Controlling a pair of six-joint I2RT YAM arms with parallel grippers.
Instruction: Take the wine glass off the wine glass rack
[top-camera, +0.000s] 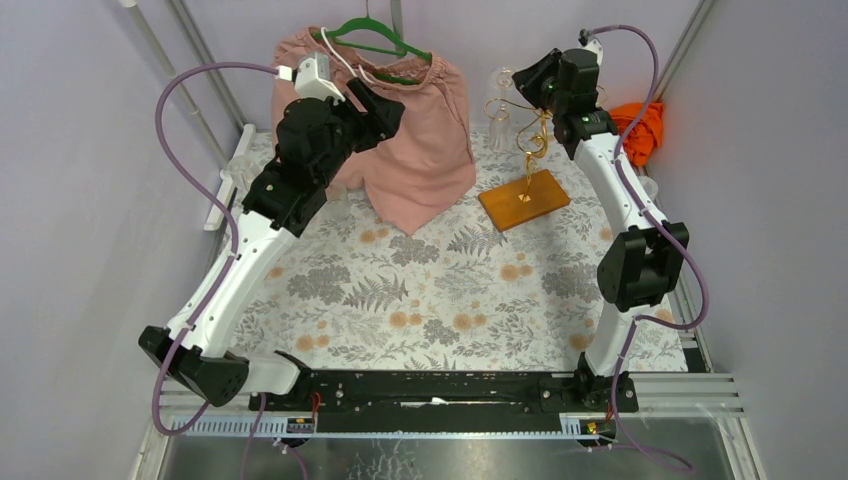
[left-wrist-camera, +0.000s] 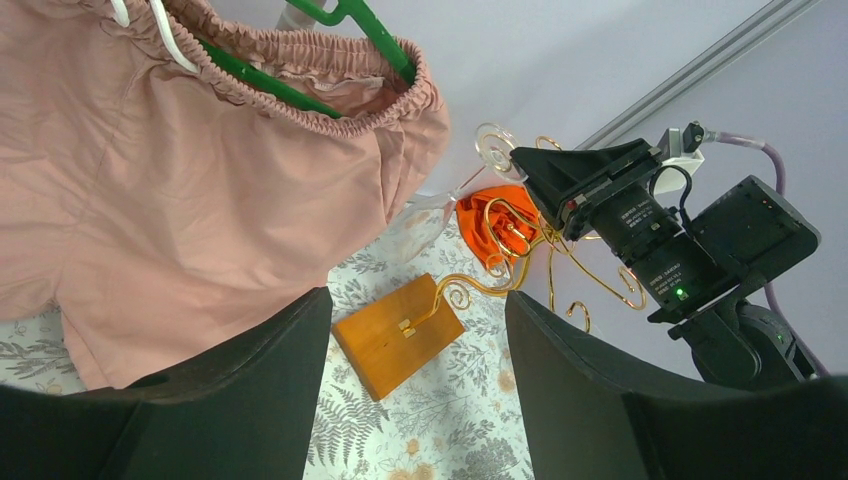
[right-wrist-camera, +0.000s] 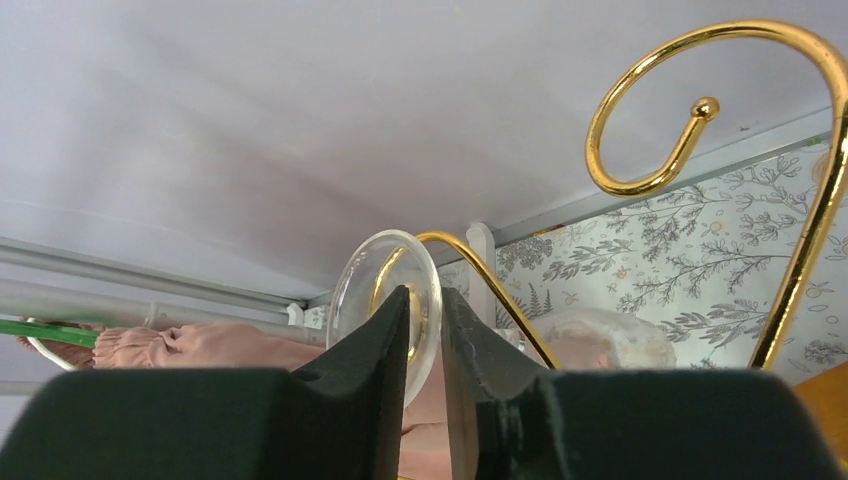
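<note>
The wine glass (top-camera: 499, 105) hangs upside down at the back of the wine glass rack (top-camera: 534, 140), a gold wire stand on an orange-brown wooden base (top-camera: 523, 198). My right gripper (top-camera: 527, 82) is up at the glass's foot. In the right wrist view its jaws (right-wrist-camera: 426, 295) stand almost together, closing on the clear round foot (right-wrist-camera: 375, 270). A gold arm (right-wrist-camera: 500, 290) runs past the foot and the bowl (right-wrist-camera: 600, 335) shows behind. My left gripper (top-camera: 390, 108) hovers open by the pink shorts. Its wrist view looks down on the base (left-wrist-camera: 398, 335).
Pink shorts (top-camera: 400, 150) on a green hanger (top-camera: 375, 40) hang at the back centre. An orange cloth (top-camera: 640, 125) lies at the back right corner. Curled gold hooks (right-wrist-camera: 650, 120) stand close around my right fingers. Grey walls close in both sides.
</note>
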